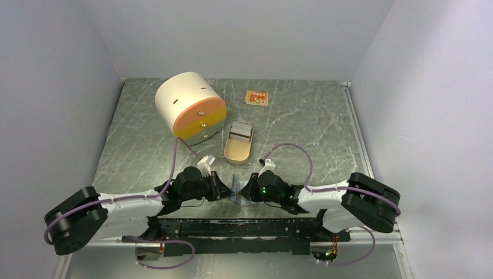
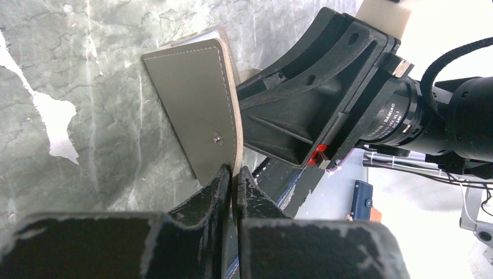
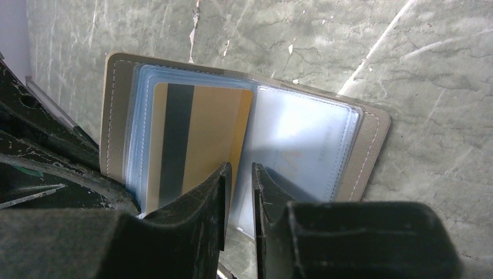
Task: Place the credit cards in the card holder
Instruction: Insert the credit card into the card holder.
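Left pincer (image 2: pixel 234 172) is clenched on the edge of the holder (image 2: pixel 195 99) cover, holding it open between the two arms at the near edge of the bench (image 1: pixel 302 133). Our right pincer (image 3: pixel 240 170) stands narrowly parted astride the near corner of the gold card (image 3: pixel 203 133); we cannot tell whether it truly grips. That card lies straight ahead of the right pincer, its long axis pointing away into a clear sleeve, so we judge the right arm must push forward. We count one holder, one gold card in it, and one orange card (image 1: pixel 256 97) far off on the bench, perhaps not a credit card.
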Tool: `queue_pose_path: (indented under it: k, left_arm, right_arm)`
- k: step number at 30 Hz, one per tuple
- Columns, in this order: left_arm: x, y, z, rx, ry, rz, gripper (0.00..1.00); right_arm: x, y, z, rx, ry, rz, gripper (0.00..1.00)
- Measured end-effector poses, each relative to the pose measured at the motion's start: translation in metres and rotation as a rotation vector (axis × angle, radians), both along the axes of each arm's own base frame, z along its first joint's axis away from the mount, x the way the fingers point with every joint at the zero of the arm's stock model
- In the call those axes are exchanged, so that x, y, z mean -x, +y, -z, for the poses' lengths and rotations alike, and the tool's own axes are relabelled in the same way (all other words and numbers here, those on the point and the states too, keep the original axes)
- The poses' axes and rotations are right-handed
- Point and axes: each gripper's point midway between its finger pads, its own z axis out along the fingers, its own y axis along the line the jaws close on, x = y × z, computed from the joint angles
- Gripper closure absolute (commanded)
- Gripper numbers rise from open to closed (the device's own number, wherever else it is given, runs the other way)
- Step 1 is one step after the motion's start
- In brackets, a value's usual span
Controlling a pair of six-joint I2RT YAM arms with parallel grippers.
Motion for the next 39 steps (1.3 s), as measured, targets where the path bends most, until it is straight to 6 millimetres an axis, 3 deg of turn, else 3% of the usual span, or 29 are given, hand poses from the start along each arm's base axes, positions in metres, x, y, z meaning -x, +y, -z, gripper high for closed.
queue_pose_path:
  k: [20,28,33,36,39]
  left_arm:
    - [-0.006,-0.009,0.002,-0.053,0.084,-0.022,0.91]
    - [-0.008,-0.005,0.006,-0.074,0.097,-0.051,0.91]
    - [-0.006,0.005,0.023,-0.147,0.131,-0.075,0.91]
    - [-0.005,0.008,0.031,-0.175,0.146,-0.077,0.91]
    - [-0.004,0.009,0.034,-0.196,0.152,-0.074,0.91]
  right_arm:
    - [-0.001,-0.006,-0.002,0.014,-0.006,0.016,0.71]
    - [-0.001,-0.018,-0.008,0.043,-0.013,0.046,0.57]
    - [-0.005,-0.028,-0.031,0.025,-0.051,0.081,0.49]
    - [-0.008,-0.027,-0.047,-0.011,-0.078,0.09,0.51]
    - [-0.01,-0.025,-0.049,-0.009,-0.08,0.092,0.63]
